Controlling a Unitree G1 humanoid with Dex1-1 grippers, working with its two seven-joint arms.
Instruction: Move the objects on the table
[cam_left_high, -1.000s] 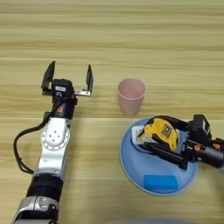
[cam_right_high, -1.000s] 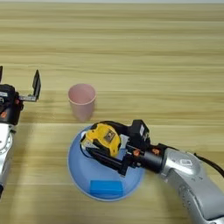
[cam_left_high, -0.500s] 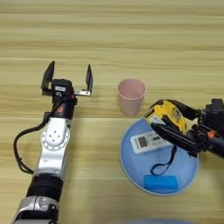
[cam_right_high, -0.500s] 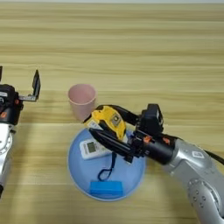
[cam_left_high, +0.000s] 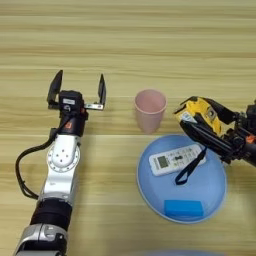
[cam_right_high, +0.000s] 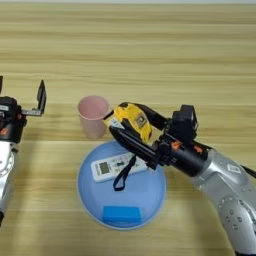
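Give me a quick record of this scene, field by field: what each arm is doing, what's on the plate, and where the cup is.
left gripper: open, empty, held idle above the table left of the cup
right gripper: shut on the tape measure, held above the plate's far edge
strap: black, hanging from the tape measure down over the plate
plate: blue, round, on the table near the robot
on plate: white remote control and blue rectangular block
pink cup: upright on the table, just beyond the plate
table: light wood
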